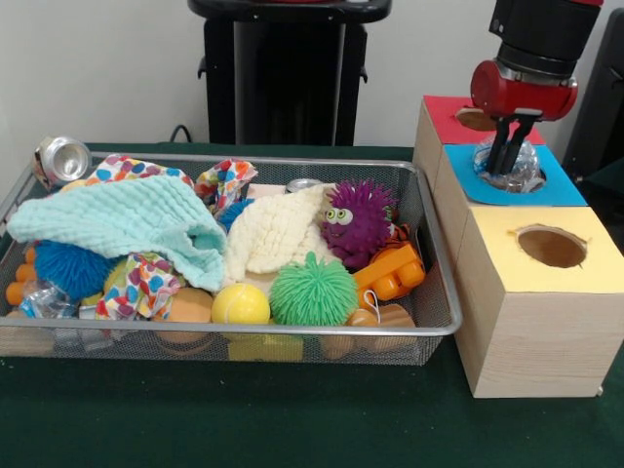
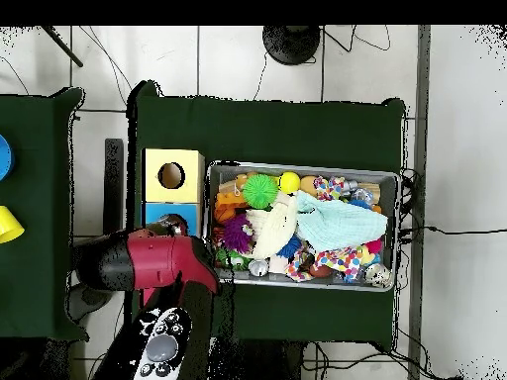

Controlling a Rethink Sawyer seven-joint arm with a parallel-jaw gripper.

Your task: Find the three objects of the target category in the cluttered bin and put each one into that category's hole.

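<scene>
My gripper [image 1: 507, 168] hangs over the blue-topped box [image 1: 561, 187], its fingers close together on a crumpled shiny clear object [image 1: 524, 166] that sits at the blue hole. In the wire bin [image 1: 429, 210] a silver can [image 1: 60, 158] lies on the far left rim, a second can [image 1: 304, 184] peeks out at the back centre, and crumpled shiny pieces [image 1: 39, 298] lie at the front left. In the overhead view the red arm [image 2: 163, 262] covers the gripper, and the can [image 2: 379, 276] shows in a bin corner.
A red-topped box [image 1: 444, 112] stands behind the blue one and a yellow-topped box [image 1: 507, 229] with an open hole [image 1: 552, 246] in front. The bin also holds a teal cloth [image 1: 127, 219], cream cloth [image 1: 273, 234], purple and green spiky balls, a yellow ball and orange toys.
</scene>
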